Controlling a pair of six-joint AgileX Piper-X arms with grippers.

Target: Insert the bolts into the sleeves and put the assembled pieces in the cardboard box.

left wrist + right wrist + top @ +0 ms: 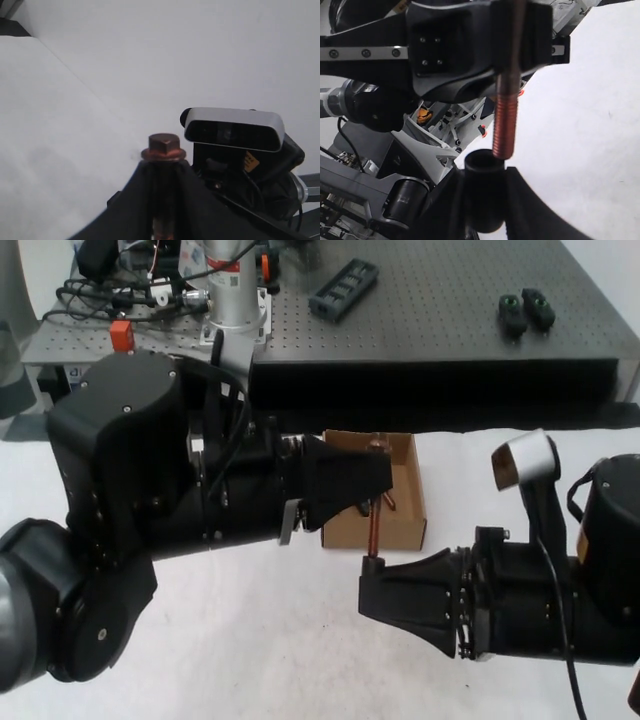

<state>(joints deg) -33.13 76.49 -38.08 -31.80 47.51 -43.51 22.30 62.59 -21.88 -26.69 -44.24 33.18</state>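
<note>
My left gripper (162, 169) clamps the bolt (163, 147) just above the sleeve (485, 200), itself clamped in my right gripper (485, 180); insertion and the box (405, 528) remain.

The left arm (120, 490) is big and black, with small silver screws (366, 52). The right arm (520, 590) is black too, with a white camera (535, 455) and a thin cable (572, 660).

The bolt (374, 528) stands upright at the cardboard box's (408, 532) front wall, in the left gripper (161, 172). Directly below it, before the box, the right gripper (485, 186) holds the sleeve (485, 164).
</note>
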